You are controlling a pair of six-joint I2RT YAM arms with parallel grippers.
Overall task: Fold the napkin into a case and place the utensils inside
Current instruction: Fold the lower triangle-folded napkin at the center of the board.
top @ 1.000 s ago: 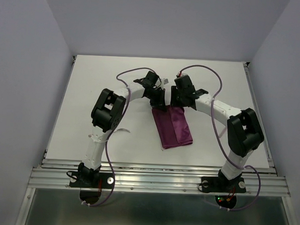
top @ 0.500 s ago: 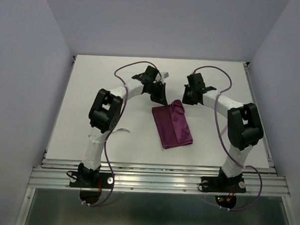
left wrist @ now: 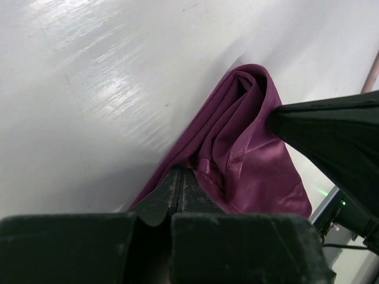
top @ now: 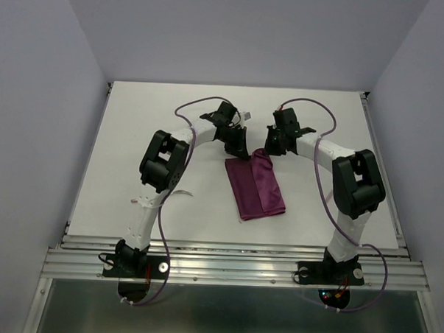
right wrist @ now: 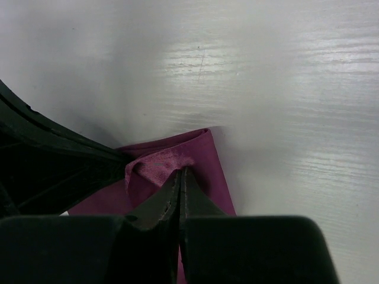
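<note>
In the left half of the top view, the left arm (top: 163, 164) reaches toward the middle of the counter (top: 128, 133). The left jaws are closed and pinch the middle of the napkin's upper edge, I think to keep that end from sliding. The napkin lies folded in the centre of the frame as a long strip, its upper end bunched. At the right, the right arm (top: 357, 189) mirrors the first. The right jaws are closed too, gripping a raised fold at the upper right corner, probably to draw it over. I count one napkin, two arms and two pairs of jaws. I cannot surely make out any utensil.
</note>
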